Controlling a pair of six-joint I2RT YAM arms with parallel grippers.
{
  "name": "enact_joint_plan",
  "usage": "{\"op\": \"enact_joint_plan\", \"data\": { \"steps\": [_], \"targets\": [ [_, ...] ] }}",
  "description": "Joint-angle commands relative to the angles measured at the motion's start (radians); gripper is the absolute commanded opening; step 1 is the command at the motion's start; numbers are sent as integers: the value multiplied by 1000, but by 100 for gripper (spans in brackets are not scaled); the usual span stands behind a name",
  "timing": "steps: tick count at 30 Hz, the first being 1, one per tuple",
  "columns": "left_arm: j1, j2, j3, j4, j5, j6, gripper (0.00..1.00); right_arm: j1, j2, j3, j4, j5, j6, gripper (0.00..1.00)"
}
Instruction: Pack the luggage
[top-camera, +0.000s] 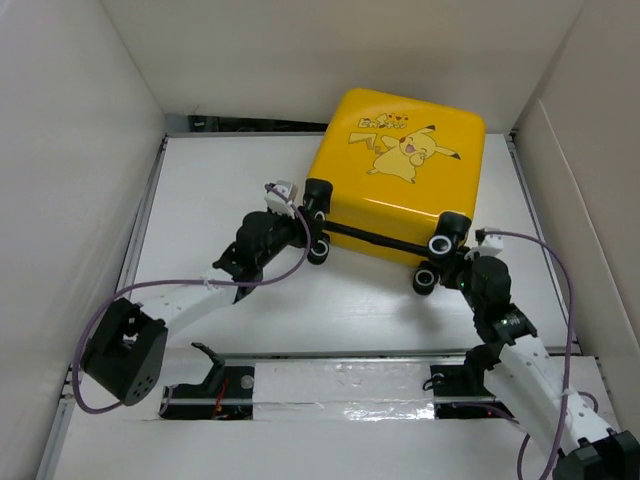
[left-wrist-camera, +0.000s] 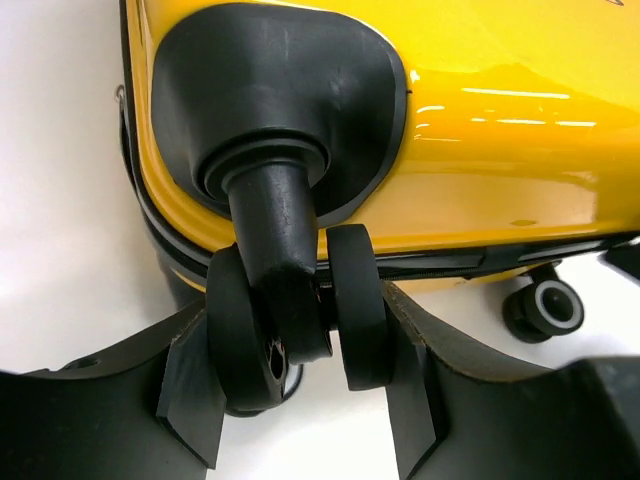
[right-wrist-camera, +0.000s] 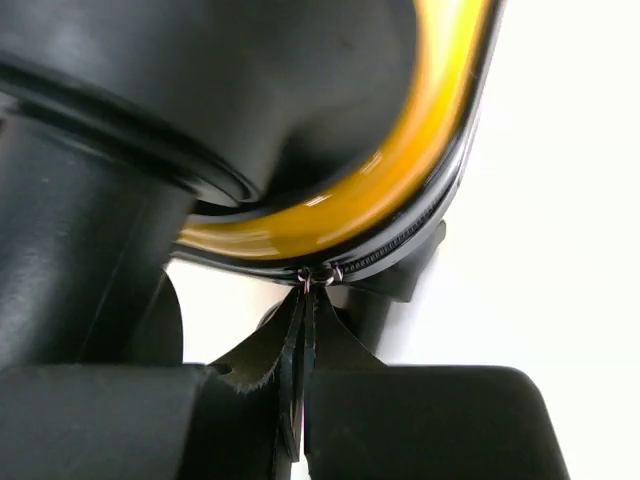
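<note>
The luggage (top-camera: 400, 170) is a yellow hard-shell suitcase with a Pikachu print. It lies closed and flat on the white table, wheels toward me. My left gripper (top-camera: 314, 243) is at its near-left corner. In the left wrist view, this gripper (left-wrist-camera: 300, 345) is shut on a black twin wheel (left-wrist-camera: 355, 300) below the yellow shell (left-wrist-camera: 480, 150). My right gripper (top-camera: 458, 262) is at the near-right corner. In the right wrist view, this gripper (right-wrist-camera: 305, 360) is shut on the thin black zipper pull (right-wrist-camera: 303, 320), which hangs from the zip line under the shell (right-wrist-camera: 400, 190).
White walls enclose the table on the left, back and right. A taped rail (top-camera: 340, 390) runs along the near edge between the arm bases. Two more wheels (top-camera: 445, 232) stick out at the suitcase's near-right corner, and another one shows in the left wrist view (left-wrist-camera: 545, 305).
</note>
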Motion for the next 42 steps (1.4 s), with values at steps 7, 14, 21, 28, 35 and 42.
{"op": "enact_joint_plan", "data": {
  "steps": [7, 14, 21, 28, 35, 42],
  "targets": [
    [-325, 25, -91, 419, 293, -260, 0, 513, 234, -38, 726, 113, 54, 0],
    [-365, 123, -16, 548, 425, -342, 0, 747, 574, 97, 857, 571, -108, 0],
    [-416, 120, 19, 586, 471, -379, 0, 781, 849, 183, 1020, 391, -127, 0],
    [-514, 105, 18, 721, 467, -431, 0, 801, 966, 162, 1269, 34, -66, 0],
    [-431, -5, -56, 711, 386, -435, 0, 795, 757, 11, 1249, 65, -26, 0],
    [-471, 111, -4, 884, 405, -558, 22, 749, 939, 91, 1444, -68, 25, 0]
  ]
}}
